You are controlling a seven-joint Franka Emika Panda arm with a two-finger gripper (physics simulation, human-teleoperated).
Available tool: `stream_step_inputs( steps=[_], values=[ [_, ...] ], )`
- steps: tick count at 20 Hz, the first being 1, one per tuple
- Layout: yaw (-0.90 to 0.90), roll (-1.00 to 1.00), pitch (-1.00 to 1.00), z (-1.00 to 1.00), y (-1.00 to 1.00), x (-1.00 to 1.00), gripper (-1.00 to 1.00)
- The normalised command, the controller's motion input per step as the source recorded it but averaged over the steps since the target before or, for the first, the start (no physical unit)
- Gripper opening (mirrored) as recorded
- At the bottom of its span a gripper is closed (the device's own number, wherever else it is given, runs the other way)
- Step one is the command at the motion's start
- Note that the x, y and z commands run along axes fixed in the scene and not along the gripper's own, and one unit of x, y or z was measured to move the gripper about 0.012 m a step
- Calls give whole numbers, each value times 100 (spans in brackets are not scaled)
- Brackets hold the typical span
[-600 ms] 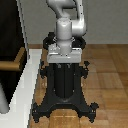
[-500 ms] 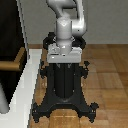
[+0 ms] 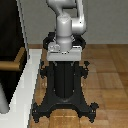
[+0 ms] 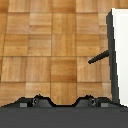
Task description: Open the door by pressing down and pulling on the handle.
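Observation:
The door [image 3: 10, 30] is a tall, very dark panel at the exterior view's left, standing on a white tabletop. Its brass-tan handle [image 3: 11, 65] sticks out low on the panel, with a bent elbow stub. My gripper [image 3: 65, 55] hangs under the white arm, over the black pedestal [image 3: 65, 85], well to the exterior view's right of the handle and touching nothing. In the wrist view the gripper [image 4: 64, 102] shows two fingers [image 4: 35, 101] spread apart with nothing between them. Beyond them, a table leg appears as a dark bar jutting from the table's thin dark edge [image 4: 111, 55].
A grey vertical pole [image 3: 20, 25] runs along the door's edge. A grey rounded post [image 3: 3, 97] stands at the lower left of the exterior view. The pedestal's splayed feet [image 3: 45, 107] spread over the wooden floor [image 3: 107, 70].

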Motion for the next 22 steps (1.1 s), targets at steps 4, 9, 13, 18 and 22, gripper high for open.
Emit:
stream_step_inputs(
  steps=[4,9,13,18,22],
  values=[
    [0,0,0,75,0,0,100],
    [0,0,0,100,0,0,100],
    [0,0,0,100,0,0,100],
    [0,0,0,80,-20,0,100],
    [0,0,0,0,-50,0,100]
  ],
)
